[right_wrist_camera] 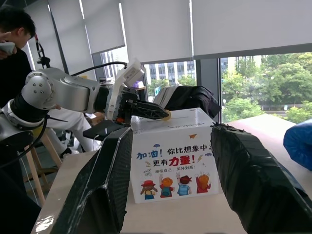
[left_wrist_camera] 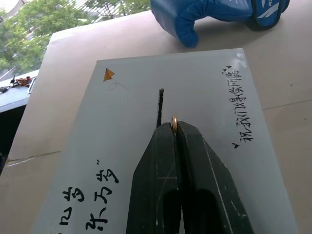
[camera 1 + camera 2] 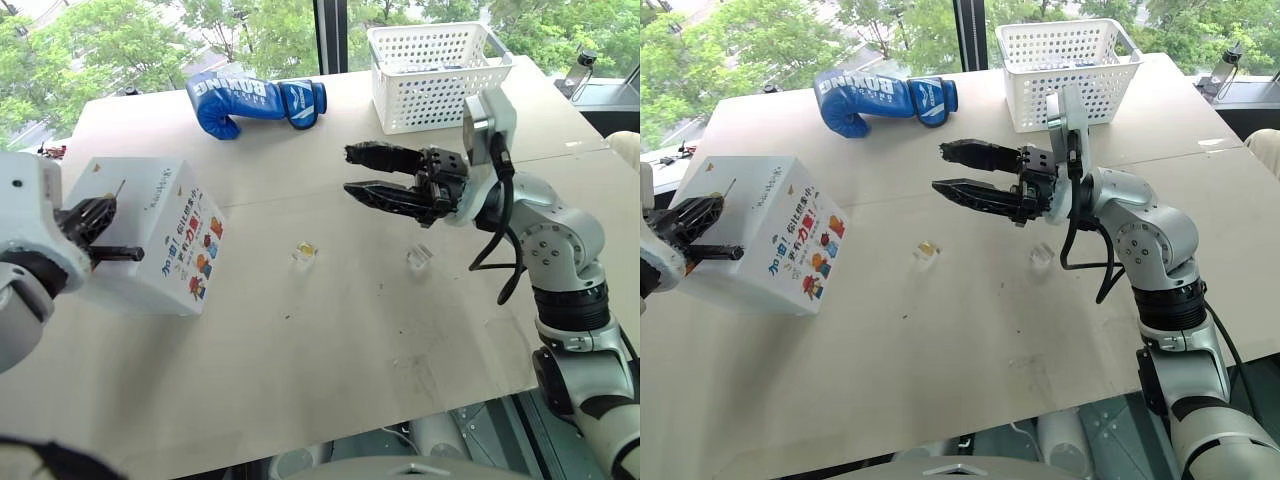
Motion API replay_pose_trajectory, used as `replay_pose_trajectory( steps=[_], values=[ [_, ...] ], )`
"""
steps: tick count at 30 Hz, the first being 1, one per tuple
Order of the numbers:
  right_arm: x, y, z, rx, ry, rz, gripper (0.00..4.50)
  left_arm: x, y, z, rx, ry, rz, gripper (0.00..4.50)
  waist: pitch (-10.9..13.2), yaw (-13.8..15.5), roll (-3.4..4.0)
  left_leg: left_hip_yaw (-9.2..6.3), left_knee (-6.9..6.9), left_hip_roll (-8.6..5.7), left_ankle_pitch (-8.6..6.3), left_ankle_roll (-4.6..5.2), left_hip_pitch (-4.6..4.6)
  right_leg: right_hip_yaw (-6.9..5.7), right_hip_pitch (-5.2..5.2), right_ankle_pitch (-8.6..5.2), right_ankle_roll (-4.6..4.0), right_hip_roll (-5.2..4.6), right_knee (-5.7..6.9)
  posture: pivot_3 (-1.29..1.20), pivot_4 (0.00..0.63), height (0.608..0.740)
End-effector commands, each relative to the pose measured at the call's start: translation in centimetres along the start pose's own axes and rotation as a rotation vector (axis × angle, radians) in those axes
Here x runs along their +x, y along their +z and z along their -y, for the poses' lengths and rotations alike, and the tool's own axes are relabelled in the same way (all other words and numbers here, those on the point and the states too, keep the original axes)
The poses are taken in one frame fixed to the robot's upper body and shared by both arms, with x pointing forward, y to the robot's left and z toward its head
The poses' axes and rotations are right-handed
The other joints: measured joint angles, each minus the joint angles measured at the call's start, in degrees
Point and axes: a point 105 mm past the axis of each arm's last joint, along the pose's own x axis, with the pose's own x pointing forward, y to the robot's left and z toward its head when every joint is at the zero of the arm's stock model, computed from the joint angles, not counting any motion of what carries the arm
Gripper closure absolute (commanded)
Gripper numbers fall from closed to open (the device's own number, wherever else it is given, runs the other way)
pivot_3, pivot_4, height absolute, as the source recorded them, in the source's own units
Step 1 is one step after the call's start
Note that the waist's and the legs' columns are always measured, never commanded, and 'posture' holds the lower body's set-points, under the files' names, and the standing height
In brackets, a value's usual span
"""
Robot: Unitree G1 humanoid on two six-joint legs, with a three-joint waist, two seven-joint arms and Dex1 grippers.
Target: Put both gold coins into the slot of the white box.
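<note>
Coin (image 2: 174,123) edge is clamped between the shut left gripper (image 2: 174,127) fingertips, just short of the slot (image 2: 160,107) atop the white box (image 3: 150,240); alignment with the slit should be kept. Right gripper (image 3: 352,170) jaws are held apart, empty.

**Open middle, crowded edges**

The surface (image 3: 330,360) lies bare across its near half, giving wide passage between the two arms. Mid-surface stand two small clear holders (image 3: 304,251), well apart. The white box (image 3: 160,235) blocks the left side, with the left pincer (image 2: 174,127) above its slot (image 2: 159,106). Along the far edge, a blue boxing glove (image 3: 255,102) and a white basket (image 3: 435,75) stand in the way.
</note>
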Motion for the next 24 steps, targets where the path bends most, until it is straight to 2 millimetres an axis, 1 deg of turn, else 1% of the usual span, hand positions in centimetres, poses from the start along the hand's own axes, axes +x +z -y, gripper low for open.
replay_pose_trajectory(
  steps=[1, 5, 8, 9, 12, 13, 14, 15, 16, 17, 19, 20, 21, 22, 23, 24],
  values=[
    [-0.2, 1.3, -0.5, -0.054, 0.013, 0.036, 1.78, -0.3, 0.0, -1.1, 0.015, 0.042, -0.002, 4.50, 0.00, 0.00, -0.01, 0.00, 0.00, 0.00, 0.01, -0.01, 0.00, -0.01, 0.00, 0.00, 0.00, 0.00, 0.02, 0.00, 0.150, 0.721],
    [-0.3, 1.2, -0.5, -0.053, 0.015, 0.038, 1.78, -0.5, -0.7, -1.4, 0.013, 0.050, -0.027, 4.50, 0.00, -0.21, -0.01, 0.04, 0.02, 0.00, 0.01, -0.01, 0.04, 0.04, 0.00, 0.00, 0.00, 0.00, 0.08, 0.00, 0.150, 0.721],
    [-0.4, 1.1, -0.6, -0.049, 0.021, 0.041, 1.78, -0.2, -1.3, -1.1, 0.005, 0.029, -0.044, 4.50, 0.00, -0.39, -0.01, 0.12, 0.01, 0.02, 0.01, -0.01, 0.12, 0.11, 0.00, 0.00, 0.00, 0.01, 0.17, 0.00, 0.150, 0.721],
    [-0.4, 1.1, -0.7, -0.048, 0.024, 0.041, 1.73, -0.2, -1.4, -1.1, 0.002, 0.028, -0.044, 4.22, 0.00, -0.43, -0.01, 0.14, 0.01, 0.02, 0.01, -0.02, 0.14, 0.12, -0.01, 0.00, 0.00, 0.00, 0.20, 0.00, 0.150, 0.721],
    [-0.5, 1.0, -0.8, -0.047, 0.029, 0.039, 1.71, -0.1, -1.5, -1.2, -0.002, 0.034, -0.039, 3.20, -0.01, -0.41, -0.01, 0.32, 0.01, 0.03, 0.01, -0.02, 0.32, 0.21, 0.01, 0.00, 0.00, -0.02, 0.38, 0.00, 0.150, 0.721],
    [-0.5, 0.9, -0.8, -0.046, 0.031, 0.036, 1.71, 0.0, -1.4, -1.4, 0.012, 0.046, -0.034, 2.66, -0.01, -0.38, -0.02, 0.35, 0.01, 0.03, 0.01, -0.02, 0.38, 0.24, 0.07, -0.01, 0.00, -0.03, 0.41, 0.00, 0.150, 0.721],
    [-0.5, 0.9, -0.8, -0.046, 0.032, 0.032, 1.71, 0.0, -1.2, -1.6, 0.026, 0.056, -0.026, 2.30, -0.01, -0.36, -0.02, 0.37, 0.02, 0.03, 0.02, -0.03, 0.46, 0.25, 0.15, -0.01, -0.01, -0.03, 0.44, 0.00, 0.150, 0.721],
    [-0.6, 0.6, -0.7, -0.045, 0.027, 0.019, 1.71, 0.1, -0.8, -1.7, 0.038, 0.071, -0.001, 1.78, -0.01, -0.30, -0.02, 0.38, 0.02, 0.03, 0.01, -0.03, 0.49, 0.25, 0.19, -0.01, -0.01, -0.03, 0.46, 0.00, 0.150, 0.721],
    [-0.6, 0.4, -0.7, -0.044, 0.023, 0.010, 1.71, 0.1, -0.5, -1.8, 0.045, 0.081, 0.016, 1.34, -0.02, -0.16, -0.03, 0.40, 0.02, 0.02, 0.02, -0.03, 0.52, 0.27, 0.20, -0.01, -0.01, -0.03, 0.50, 0.00, 0.150, 0.721],
    [-0.6, -0.1, -0.5, -0.048, 0.010, -0.020, 1.71, 0.2, -0.2, -1.8, 0.048, 0.077, 0.037, 0.99, -0.02, -0.11, -0.03, 0.43, 0.04, 0.02, 0.02, -0.03, 0.54, 0.28, 0.20, -0.01, -0.01, -0.03, 0.56, 0.00, 0.150, 0.721],
    [-0.5, -2.6, 0.3, -0.086, -0.033, -0.117, 1.71, 0.1, 1.7, -0.9, 0.030, 0.034, 0.150, 0.99, -0.04, 0.12, -0.07, 0.43, 0.06, 0.02, 0.02, -0.04, 0.54, 0.28, 0.20, -0.01, -0.01, -0.03, 0.61, 0.00, 0.150, 0.721],
    [-0.4, -4.0, 0.7, -0.097, -0.060, -0.161, 1.71, 0.0, 3.0, 0.1, 0.012, -0.022, 0.224, 0.99, -0.09, 0.12, -0.15, 0.43, 0.08, 0.01, 0.04, -0.06, 0.55, 0.27, 0.20, -0.01, -0.01, -0.03, 0.64, 0.00, 0.150, 0.721],
    [-0.2, -5.4, 1.0, -0.113, -0.086, -0.203, 1.71, -0.5, 4.2, 1.5, -0.012, -0.109, 0.302, 0.99, -0.14, 0.13, -0.24, 0.40, 0.09, 0.03, 0.05, -0.09, 0.54, 0.23, 0.20, 0.00, -0.01, -0.02, 0.64, 0.00, 0.150, 0.721],
    [0.0, -6.5, 1.2, -0.112, -0.108, -0.230, 1.71, -1.1, 5.1, 2.8, -0.037, -0.194, 0.356, 0.99, -0.17, 0.11, -0.29, 0.37, 0.10, 0.04, 0.07, -0.12, 0.53, 0.21, 0.20, 0.00, -0.02, -0.02, 0.65, 0.00, 0.150, 0.721],
    [0.3, -7.5, 1.4, -0.102, -0.125, -0.251, 1.71, -1.6, 5.4, 3.9, -0.059, -0.273, 0.383, 0.99, -0.17, 0.09, -0.29, 0.38, 0.12, 0.05, 0.08, -0.13, 0.52, 0.21, 0.20, 0.00, -0.02, -0.02, 0.66, 0.00, 0.150, 0.721],
    [0.7, -8.6, 1.5, -0.095, -0.146, -0.271, 1.71, -2.4, 5.2, 5.3, -0.065, -0.379, 0.378, 0.99, -0.17, -0.10, -0.29, 0.39, 0.12, 0.05, 0.08, -0.14, 0.52, 0.23, 0.19, 0.00, -0.02, -0.04, 0.65, 0.00, 0.150, 0.721]
  ],
)
